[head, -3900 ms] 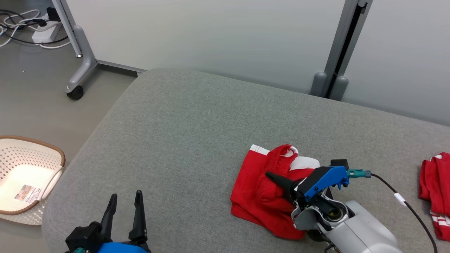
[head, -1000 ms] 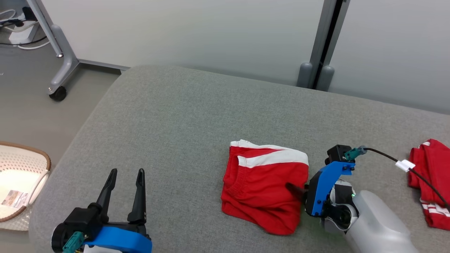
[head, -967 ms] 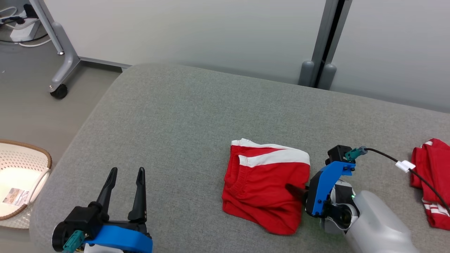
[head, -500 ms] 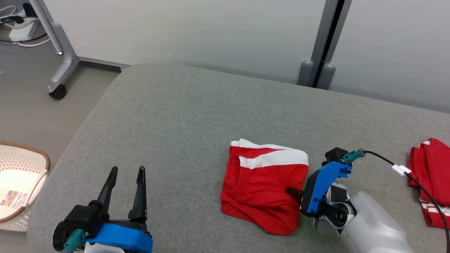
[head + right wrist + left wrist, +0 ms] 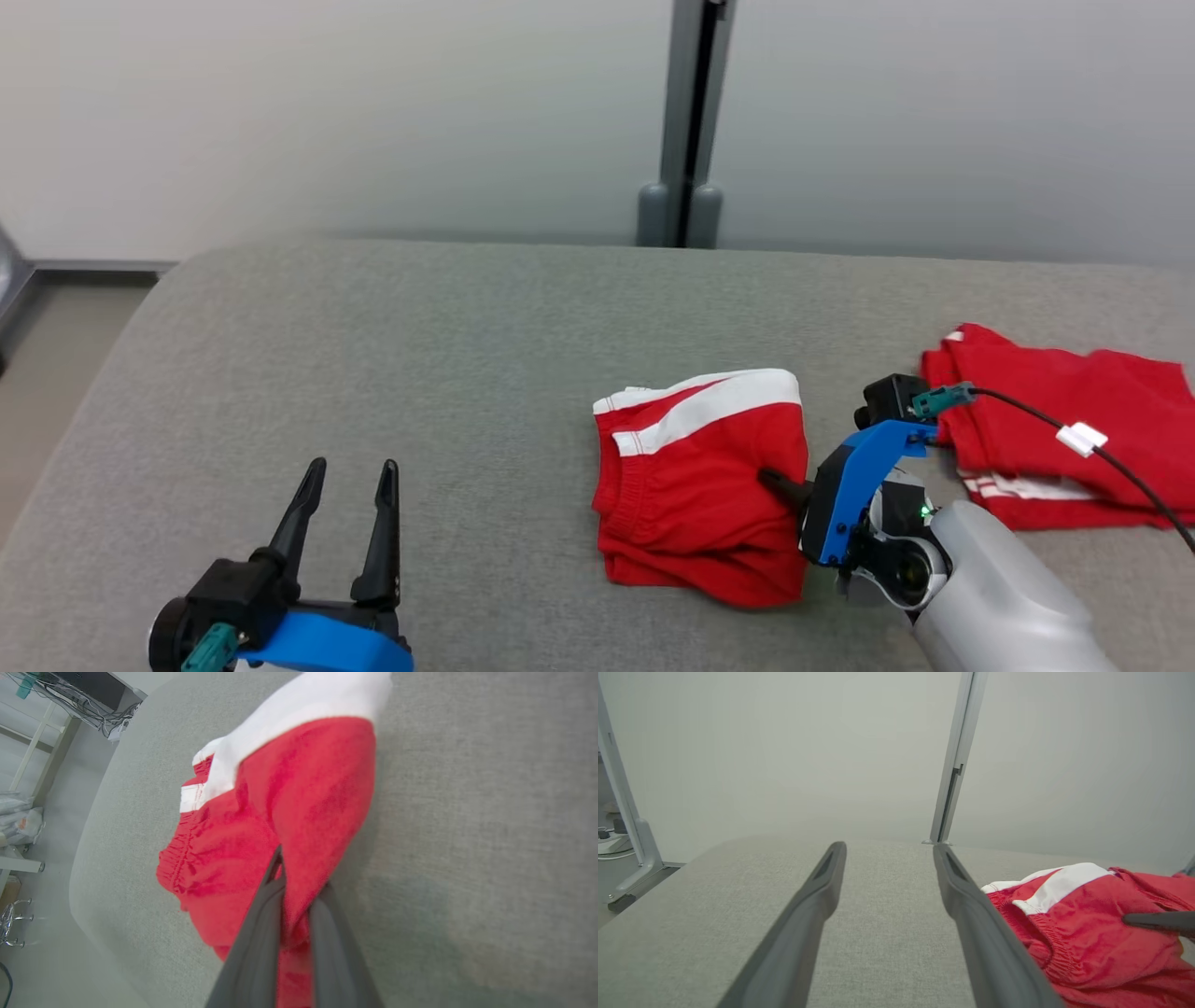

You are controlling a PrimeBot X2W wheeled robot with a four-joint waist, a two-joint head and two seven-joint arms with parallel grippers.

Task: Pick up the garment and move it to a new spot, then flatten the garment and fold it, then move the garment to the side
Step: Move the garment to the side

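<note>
Right gripper point(image 5: 777, 483) is clamped tight: the right wrist view shows its two long dark fingers point(image 5: 261, 938) pressed together with a fold of the red cloth garment point(image 5: 695, 504) pinched between them. That garment sits on the grey woven-fabric padded surface point(image 5: 420, 355), a little right of centre in the head view, folded into a rough square, with a broad white band along its far edge and a gathered elastic waistband down its left side. The grip is at the garment's right edge, low on that side; whether that edge is raised off the surface is hard to tell. Over at the lower left, the left gripper point(image 5: 353, 464) stands spread wide above bare grey fabric, nothing between its fingers, well apart from the garment. Further right lies a second red garment with thin white stripes point(image 5: 1055, 411), flat on the same surface, and the right gripper's blue wrist bracket sits between the two pieces. A thin black cable with a small white tag point(image 5: 1083, 437) runs from that wrist across the second garment. Behind the far edge, a grey metal upright post point(image 5: 689, 112) rises against the pale wall.
</note>
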